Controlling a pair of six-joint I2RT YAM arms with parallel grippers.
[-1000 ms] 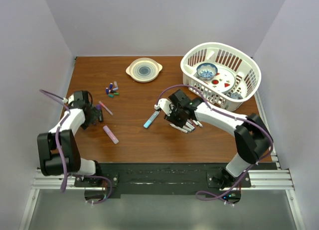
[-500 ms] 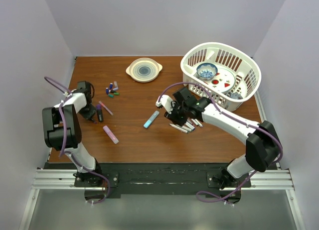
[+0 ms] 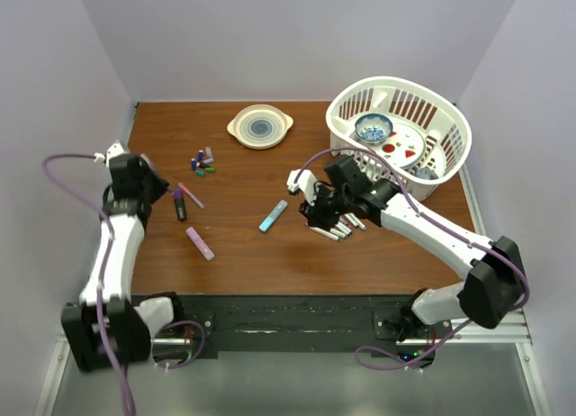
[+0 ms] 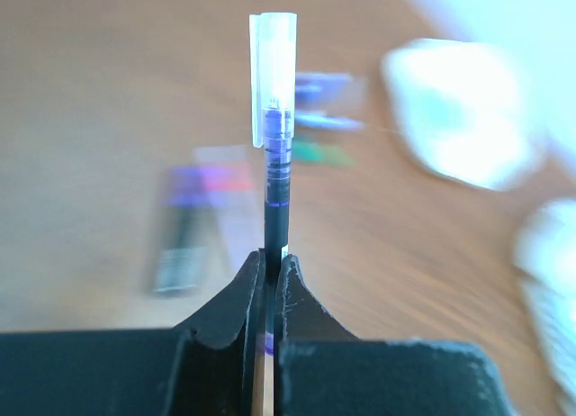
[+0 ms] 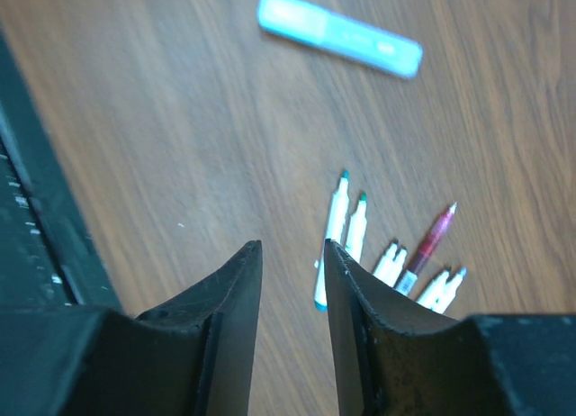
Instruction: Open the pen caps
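At 9 o'clock on the table [image 3: 252, 263], we see the left gripper [image 4: 271, 258] clenched on a dark pen [image 4: 273, 200]. Its clear cap [image 4: 274, 74] sits on the tip and points to 12 o'clock in the wrist view. We find loose pen caps [image 3: 202, 160] at 10 o'clock. The right gripper [image 5: 291, 247] hangs released above uncapped pens [image 5: 356, 227].
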